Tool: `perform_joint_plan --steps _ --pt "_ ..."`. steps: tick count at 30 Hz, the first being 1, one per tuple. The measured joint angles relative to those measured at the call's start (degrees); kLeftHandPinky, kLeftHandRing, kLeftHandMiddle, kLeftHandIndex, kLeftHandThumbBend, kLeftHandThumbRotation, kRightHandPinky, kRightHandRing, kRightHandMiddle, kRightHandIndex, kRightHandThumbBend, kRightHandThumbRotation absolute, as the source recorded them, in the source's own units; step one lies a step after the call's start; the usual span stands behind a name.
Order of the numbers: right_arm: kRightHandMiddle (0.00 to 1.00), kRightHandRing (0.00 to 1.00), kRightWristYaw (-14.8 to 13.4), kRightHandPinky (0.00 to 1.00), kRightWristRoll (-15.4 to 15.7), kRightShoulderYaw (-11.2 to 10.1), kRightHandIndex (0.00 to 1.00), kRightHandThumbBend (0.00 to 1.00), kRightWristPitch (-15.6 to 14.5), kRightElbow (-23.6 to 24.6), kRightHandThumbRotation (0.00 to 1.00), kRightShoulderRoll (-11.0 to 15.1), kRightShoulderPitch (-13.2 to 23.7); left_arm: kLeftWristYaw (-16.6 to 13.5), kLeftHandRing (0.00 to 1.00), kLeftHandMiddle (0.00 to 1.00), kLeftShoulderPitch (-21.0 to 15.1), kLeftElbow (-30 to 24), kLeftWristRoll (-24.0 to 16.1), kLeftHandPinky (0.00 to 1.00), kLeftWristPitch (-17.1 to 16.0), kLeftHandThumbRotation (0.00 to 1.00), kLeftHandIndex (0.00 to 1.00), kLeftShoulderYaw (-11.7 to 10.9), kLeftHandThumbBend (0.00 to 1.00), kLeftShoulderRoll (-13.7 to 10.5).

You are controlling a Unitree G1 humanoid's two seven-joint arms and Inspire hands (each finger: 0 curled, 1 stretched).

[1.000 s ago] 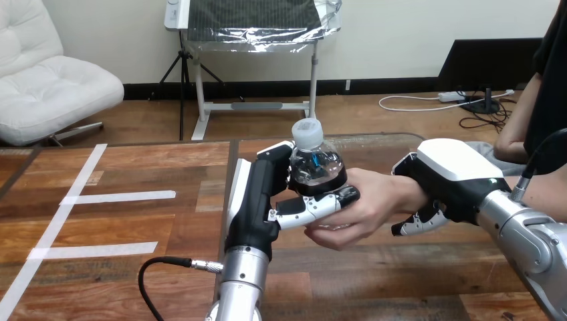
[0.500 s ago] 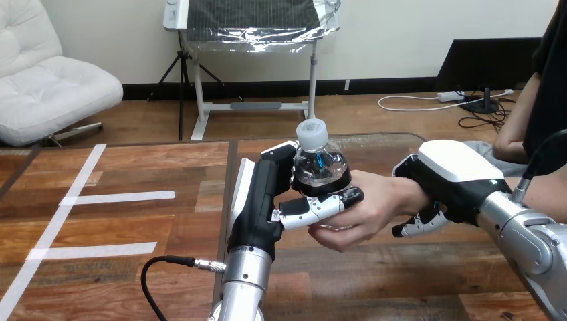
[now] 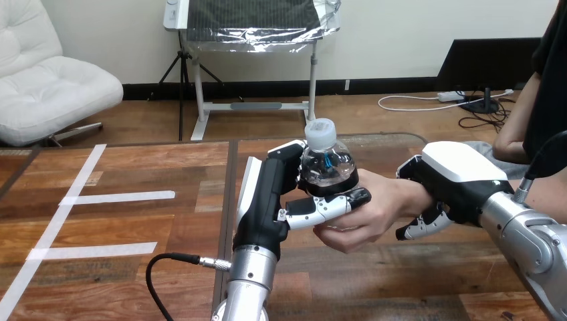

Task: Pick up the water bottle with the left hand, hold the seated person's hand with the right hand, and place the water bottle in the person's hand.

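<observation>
The left hand (image 3: 266, 200) is held upright above the wooden table (image 3: 134, 221), its fingers and thumb clamped round the white-capped clear plastic water bottle (image 3: 326, 164). The bottle is kept upright, with water seen inside, at 12 o'clock of the person's hand (image 3: 381, 204), whose fingers are wrapped round its lower part. At 3 o'clock, the person's wrist (image 3: 406, 199) is gripped by the curled right hand (image 3: 458, 177). Since a second ago, the left hand and bottle have been shifted slightly toward 3 o'clock.
</observation>
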State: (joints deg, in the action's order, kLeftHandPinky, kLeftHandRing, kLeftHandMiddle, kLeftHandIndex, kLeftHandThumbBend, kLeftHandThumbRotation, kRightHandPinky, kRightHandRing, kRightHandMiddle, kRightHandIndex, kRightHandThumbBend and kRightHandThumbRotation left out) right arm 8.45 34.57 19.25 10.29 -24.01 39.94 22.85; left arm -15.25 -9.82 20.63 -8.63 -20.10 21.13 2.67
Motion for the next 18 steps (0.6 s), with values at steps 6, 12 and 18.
perform_joint_plan --steps 6,12,18 --pt "0.63 0.56 0.0 0.45 1.4 0.0 0.62 0.76 0.3 0.1 0.00 0.3 -0.2 0.6 0.57 0.61 -0.2 -0.3 0.1 0.49 1.2 0.06 0.64 0.3 0.73 0.0" --pt "0.71 0.65 0.0 0.54 2.5 0.0 0.71 0.83 0.2 0.5 0.00 0.7 -0.4 1.7 0.80 0.83 -0.4 -1.4 -0.8 0.72 4.1 0.27 0.87 0.6 0.82 0.0" --pt "0.78 0.73 0.0 0.62 2.7 -0.2 0.77 0.86 0.0 1.3 0.00 1.0 -0.9 3.0 0.95 0.96 -0.6 -3.4 -3.4 0.93 7.8 0.44 0.97 1.3 0.91 0.0"
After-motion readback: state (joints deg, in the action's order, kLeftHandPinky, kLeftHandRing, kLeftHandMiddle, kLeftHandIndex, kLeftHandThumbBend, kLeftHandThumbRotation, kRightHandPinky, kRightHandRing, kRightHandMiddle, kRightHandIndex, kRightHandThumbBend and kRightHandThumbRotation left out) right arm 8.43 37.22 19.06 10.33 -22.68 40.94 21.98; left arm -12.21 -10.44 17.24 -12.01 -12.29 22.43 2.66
